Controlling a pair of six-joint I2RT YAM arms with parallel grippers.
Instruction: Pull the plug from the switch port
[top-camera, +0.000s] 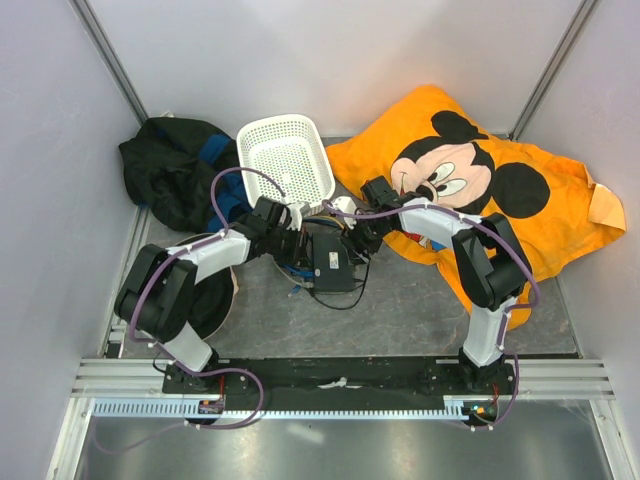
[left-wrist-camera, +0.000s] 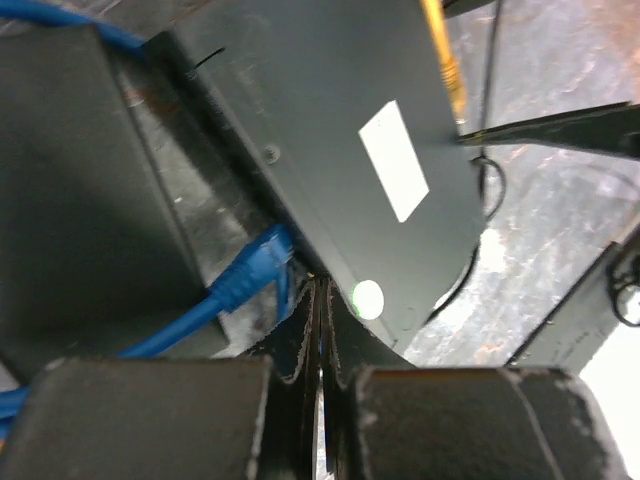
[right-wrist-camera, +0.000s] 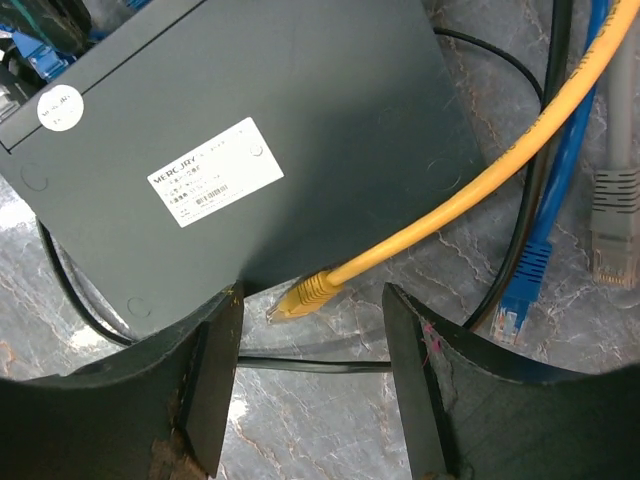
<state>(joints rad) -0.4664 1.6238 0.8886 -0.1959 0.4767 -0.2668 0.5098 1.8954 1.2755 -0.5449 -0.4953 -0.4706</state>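
Switch box: the flat black rectangular switch box (right-wrist-camera: 270, 90) lies on the grey marbled table top (top-camera: 420, 310) in the middle of the overhead view, between the two wrists, with a white printed label (right-wrist-camera: 215, 170) facing up.
Switch port: the switch port (left-wrist-camera: 285, 240) is in the box's side edge, at 9 o'clock of the box seen from overhead. The socket itself is in shadow.
Blue plug: the blue plug (left-wrist-camera: 250, 272) has its head against that edge. How deep it sits cannot be told.
Left gripper: the left gripper (left-wrist-camera: 318, 330) has its jaws pressed together with nothing visible between them. Its tips are just beside the box's edge, and the blue plug is at 10 o'clock of them in the left wrist view.
Right gripper: the right gripper (right-wrist-camera: 312, 300) has its jaws apart, one on each side of the yellow plug (right-wrist-camera: 305, 295), with neither finger touching it.
Yellow plug: it lies along the box's near edge with its tip bare on the table. Its yellow cable (right-wrist-camera: 470, 190) runs off toward 2 o'clock.
Surroundings, overhead: a white plastic basket (top-camera: 288, 160) is at 12 o'clock of the box. An orange Mickey Mouse cushion (top-camera: 520, 200) is at 2 o'clock, and a heap of black cloth (top-camera: 170, 170) is at 10 o'clock.
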